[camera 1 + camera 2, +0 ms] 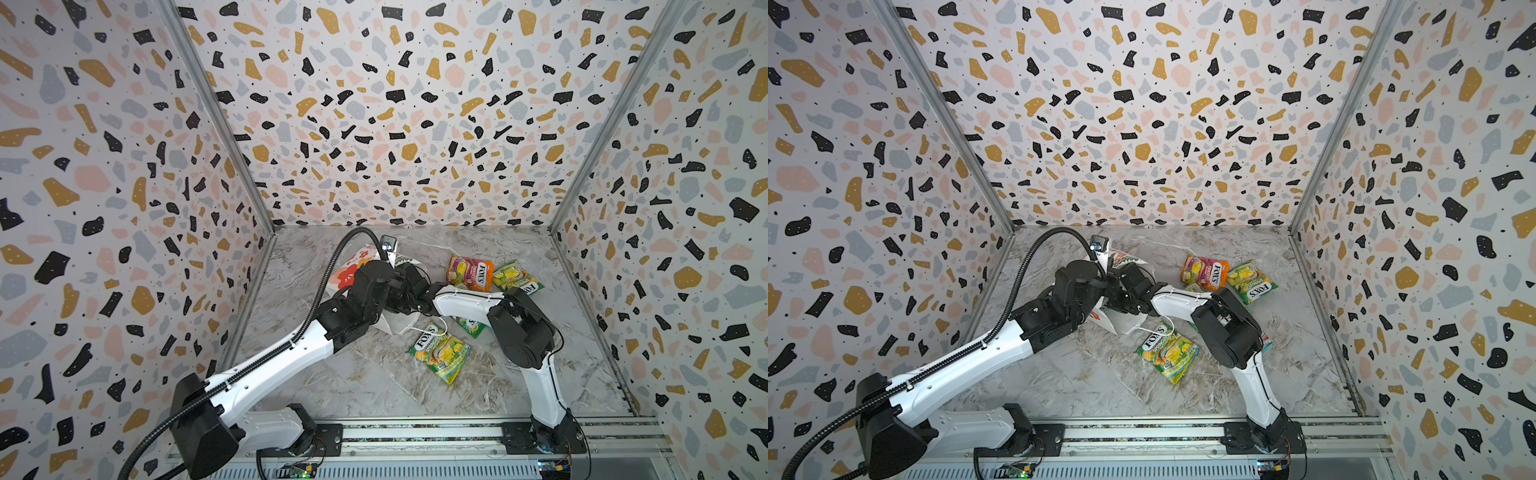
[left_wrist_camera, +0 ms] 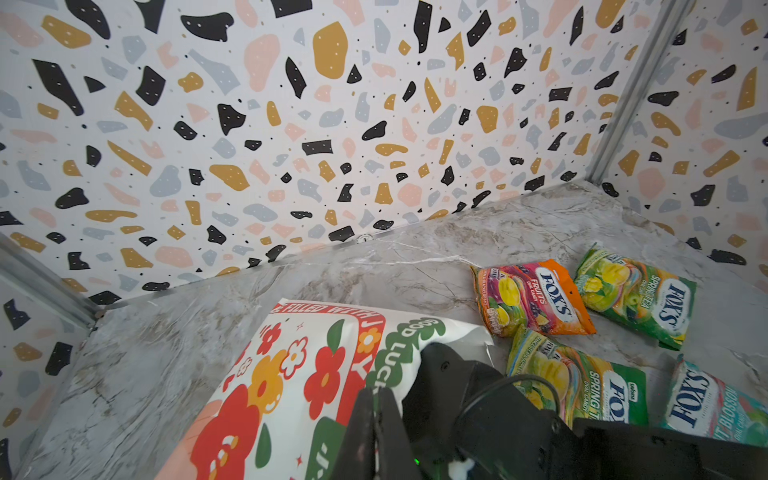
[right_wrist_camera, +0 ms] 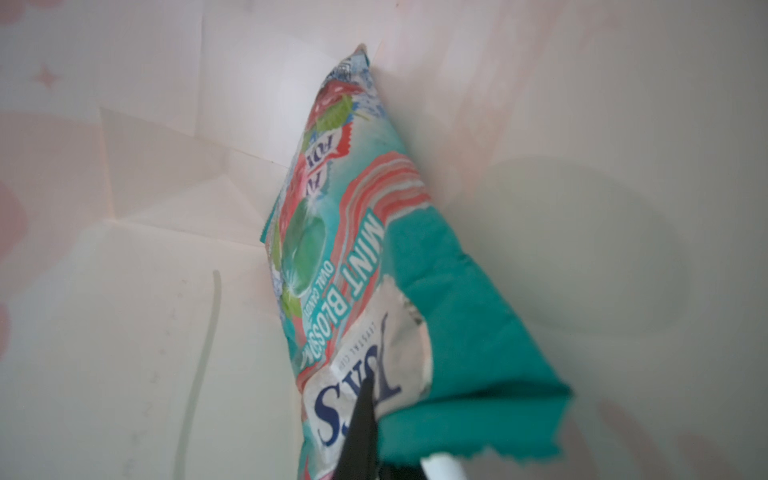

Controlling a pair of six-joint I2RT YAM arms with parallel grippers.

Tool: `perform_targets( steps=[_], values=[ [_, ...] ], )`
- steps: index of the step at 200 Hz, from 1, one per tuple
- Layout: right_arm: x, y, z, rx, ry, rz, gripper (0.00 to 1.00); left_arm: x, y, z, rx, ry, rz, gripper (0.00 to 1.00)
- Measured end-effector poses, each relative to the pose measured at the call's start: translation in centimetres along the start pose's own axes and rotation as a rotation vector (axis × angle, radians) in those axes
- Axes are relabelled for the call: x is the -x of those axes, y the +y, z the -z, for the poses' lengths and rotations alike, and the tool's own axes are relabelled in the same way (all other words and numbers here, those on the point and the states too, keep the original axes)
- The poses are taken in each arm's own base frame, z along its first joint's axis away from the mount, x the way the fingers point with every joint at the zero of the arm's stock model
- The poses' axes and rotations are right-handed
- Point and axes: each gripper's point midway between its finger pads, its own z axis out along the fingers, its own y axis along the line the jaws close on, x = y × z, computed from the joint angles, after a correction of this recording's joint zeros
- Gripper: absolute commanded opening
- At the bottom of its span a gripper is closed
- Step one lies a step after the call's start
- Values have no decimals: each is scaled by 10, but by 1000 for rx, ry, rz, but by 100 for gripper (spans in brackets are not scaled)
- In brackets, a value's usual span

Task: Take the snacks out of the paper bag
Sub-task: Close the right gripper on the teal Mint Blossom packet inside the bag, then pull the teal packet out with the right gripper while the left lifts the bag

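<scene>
The teal packet (image 3: 345,257) is found deep inside the paper bag (image 2: 291,374), which is laid on its side at the far left-centre of the marble table (image 1: 374,386). The right gripper (image 3: 370,415) is clamped tight on the packet's crimped end, right by the logo. That is judged a good spot. The film is glossy and slippery, the sweets inside are loose and shift, and the flat seal is the one part that will not squirm away. The packet is light, so little force is called for.

The left gripper (image 2: 376,419) is pinched shut on the bag's paper wall near the mouth. This matters, since so light a bag would otherwise be dragged along with the packet, and thin paper is easily torn.

Five packets are counted outside. The orange-pink packet (image 1: 469,272) and a green packet (image 1: 517,278) lie far right. A second green packet (image 1: 469,326) is half hidden under the right arm, and a third green packet (image 1: 440,353) lies nearer. Another teal one (image 2: 706,403) is caught in the left wrist view. A white cord handle (image 1: 432,328) is looped over the nearest green packet, just by the mouth, and a snag there is possible. The two wrists are crowded close together.
</scene>
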Motion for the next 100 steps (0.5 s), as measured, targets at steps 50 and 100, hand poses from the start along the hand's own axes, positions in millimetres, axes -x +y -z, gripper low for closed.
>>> perform_targets(
  steps=[50, 100],
  values=[
    [-5, 9, 32, 17, -11, 83, 0, 3, 20, 1, 118, -15, 3, 0],
    [-6, 35, 69, 62, -37, 186, 0, 7, 35, 5, 203, -33, 9, 0]
  ],
)
